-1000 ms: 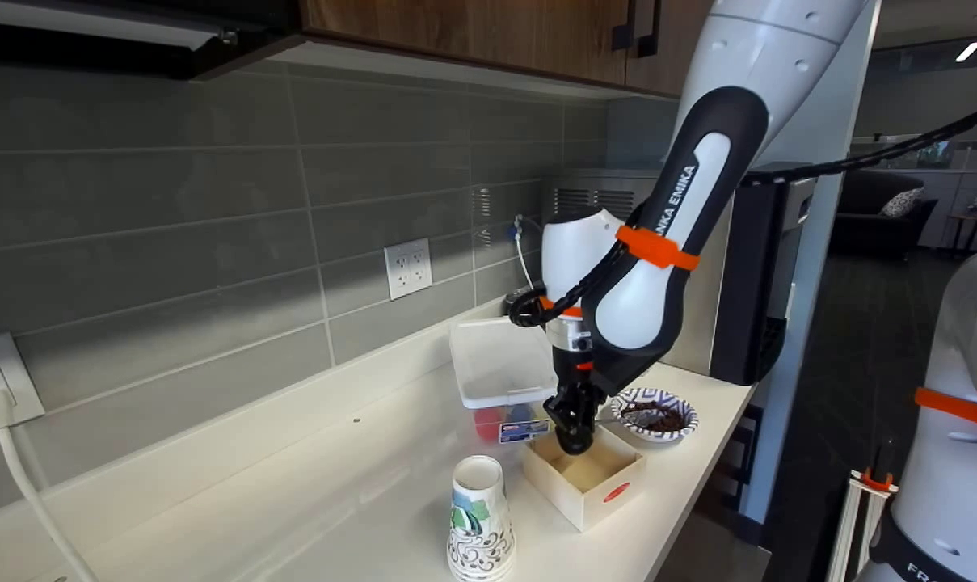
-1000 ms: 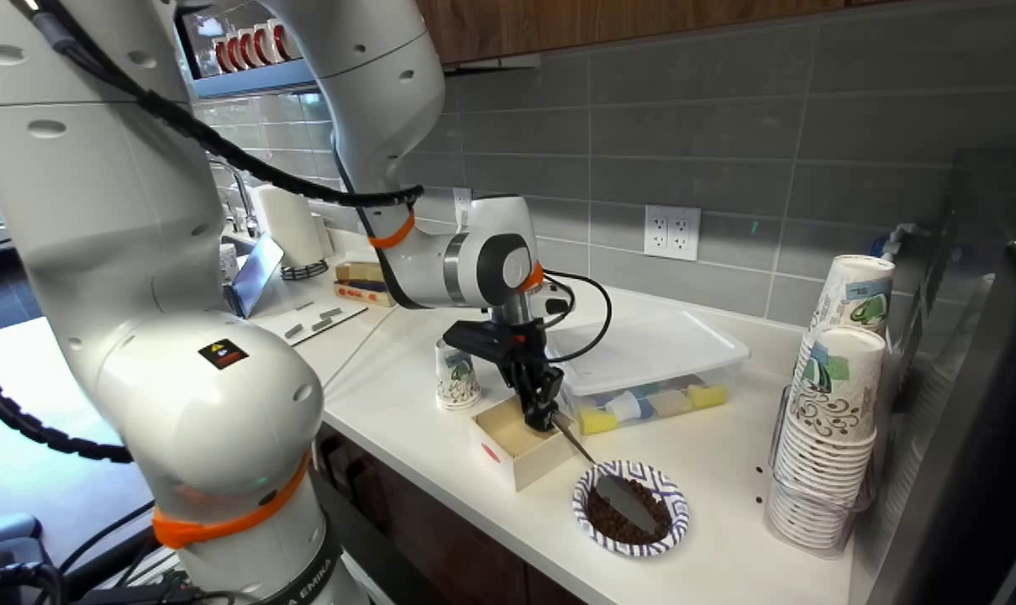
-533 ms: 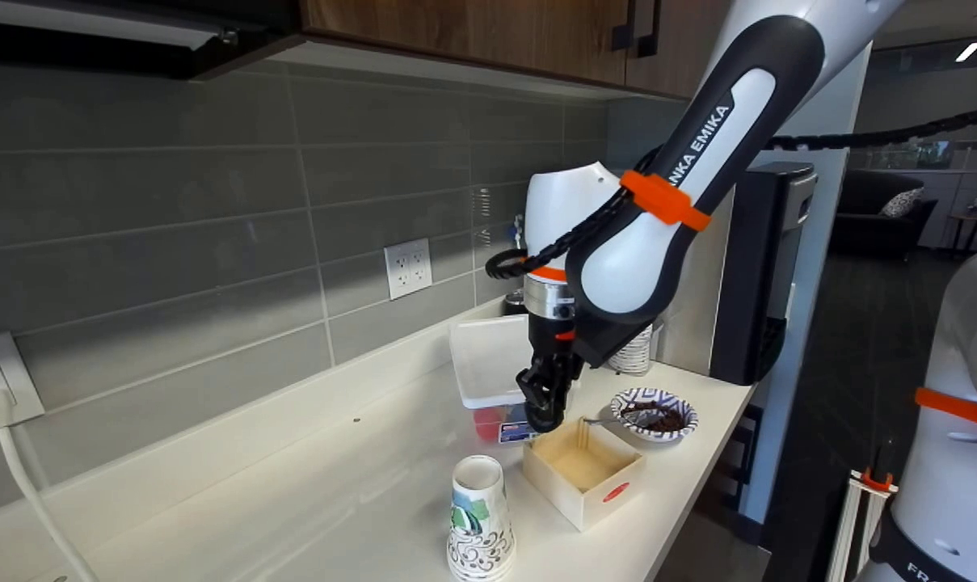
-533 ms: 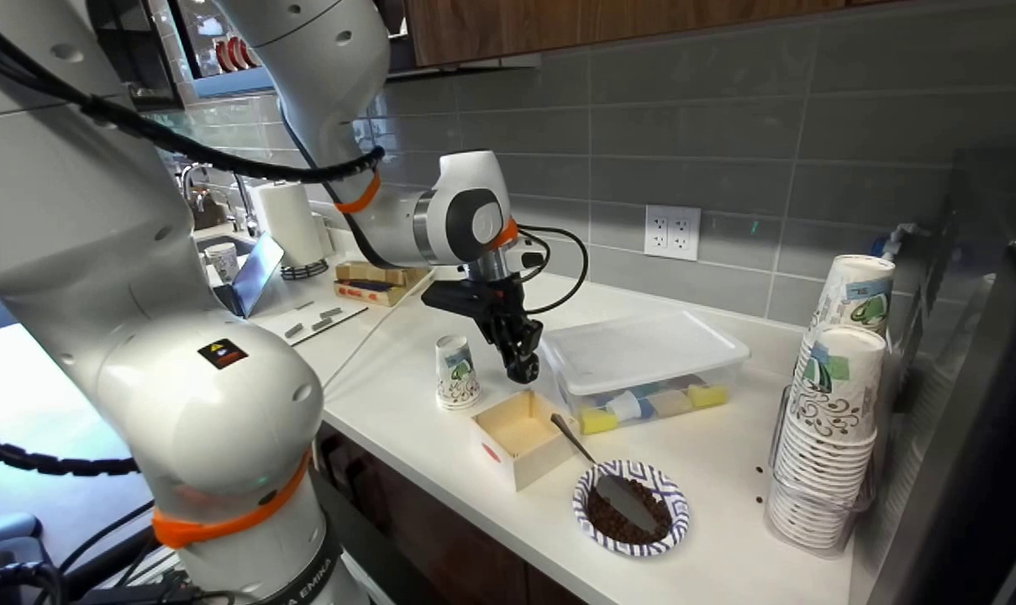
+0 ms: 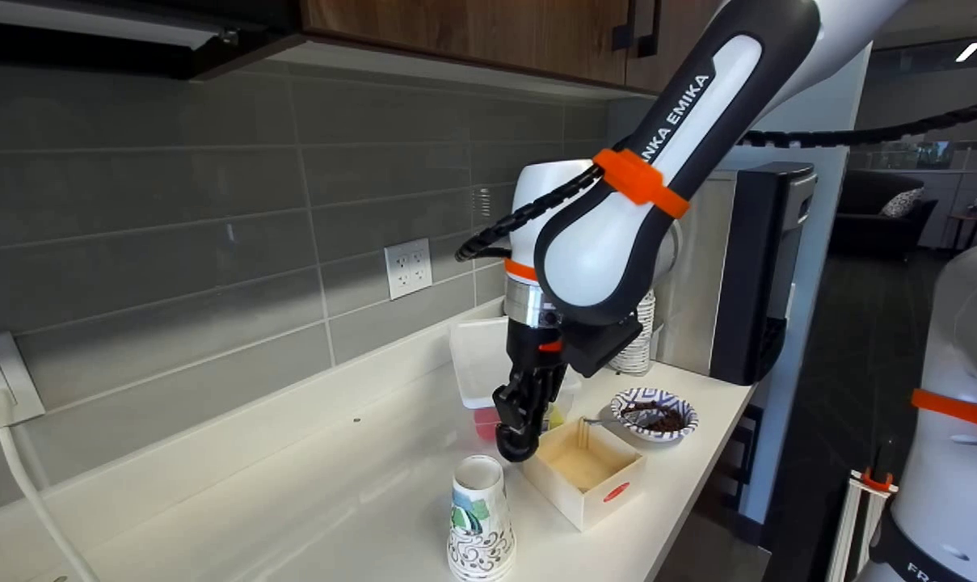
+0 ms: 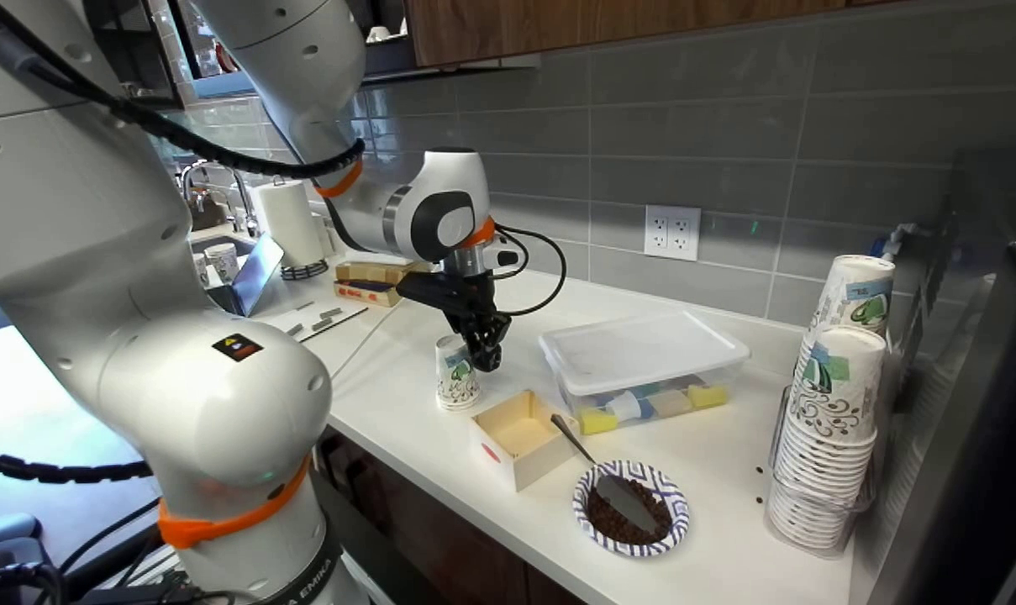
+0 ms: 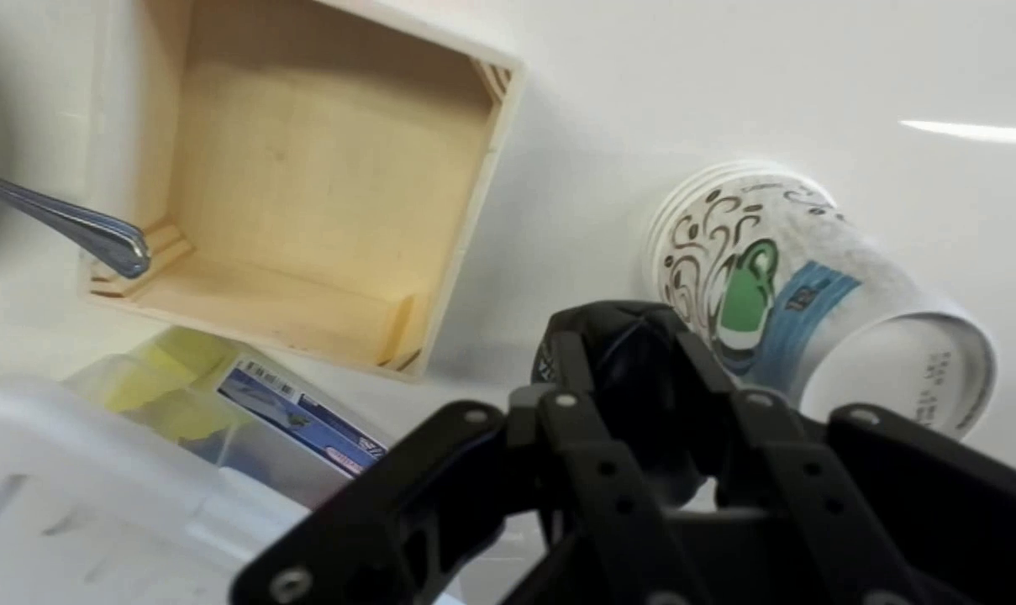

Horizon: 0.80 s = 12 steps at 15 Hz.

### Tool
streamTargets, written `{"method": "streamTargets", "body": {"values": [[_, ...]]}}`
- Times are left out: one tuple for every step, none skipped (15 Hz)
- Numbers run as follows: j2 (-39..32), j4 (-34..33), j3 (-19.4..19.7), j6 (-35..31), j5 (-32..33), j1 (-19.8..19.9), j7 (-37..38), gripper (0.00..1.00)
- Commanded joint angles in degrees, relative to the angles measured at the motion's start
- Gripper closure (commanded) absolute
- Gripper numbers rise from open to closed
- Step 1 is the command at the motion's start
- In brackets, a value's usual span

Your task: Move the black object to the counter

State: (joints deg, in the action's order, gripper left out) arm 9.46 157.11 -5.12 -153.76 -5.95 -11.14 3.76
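A round black object (image 7: 638,395) sits between the fingers of my gripper (image 7: 633,344), which is shut on it. In an exterior view the black object (image 5: 517,446) hangs at the tip of the gripper (image 5: 520,404), just left of the wooden box and behind the paper cups. In an exterior view the gripper (image 6: 478,332) with the dark object (image 6: 486,357) is beside the upper part of the cups, above the white counter (image 6: 718,479). The gripper's dark colour makes the object's outline hard to tell in the exterior views.
A wooden box (image 5: 593,505), open at the top, stands on the counter. Near it are upside-down stacked paper cups (image 5: 482,517), a lidded clear plastic bin (image 6: 642,353), and a patterned bowl (image 6: 680,504) with brown bits and a spoon (image 6: 625,502). More stacked cups (image 6: 835,403) stand by the dark appliance.
My gripper has risen out of the wooden box with the black object and moved sideways, away from the bowl, to beside the paper cups. It rose somewhat in the last second.
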Motion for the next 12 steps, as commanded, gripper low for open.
{"method": "streamTargets", "body": {"values": [[-1.19, -0.03, -1.81, -2.10, -0.30, 0.16, -0.02, 0.93], [-1.74, -0.03, -2.40, -2.77, 1.05, 0.73, 1.30, 0.93], [-2.48, -0.01, -2.69, -3.75, 1.74, 1.04, 1.86, 0.93], [-3.04, 0.05, -2.89, -4.54, 2.05, 1.19, 2.28, 0.93], [-3.67, 0.10, -3.03, -5.20, 2.10, 1.25, 2.35, 0.93], [-4.39, 0.16, -3.09, -5.74, 1.90, 1.20, 2.16, 0.89], [-4.89, 0.21, -3.08, -6.30, 1.37, 1.04, 1.72, 0.46], [-5.33, 0.26, -3.13, -6.69, 1.53, 1.07, 1.84, 0.44], [-5.74, 0.29, -3.19, -7.05, 2.13, 1.22, 2.26, 0.38], [-6.05, 0.29, -3.24, -7.17, 2.89, 1.37, 2.64, 0.30], [-6.39, 0.30, -3.29, -7.55, 4.38, 1.67, 3.61, 0.23], [-6.58, 0.30, -3.25, -7.65, 4.92, 1.69, 3.79, 0.14]]}}
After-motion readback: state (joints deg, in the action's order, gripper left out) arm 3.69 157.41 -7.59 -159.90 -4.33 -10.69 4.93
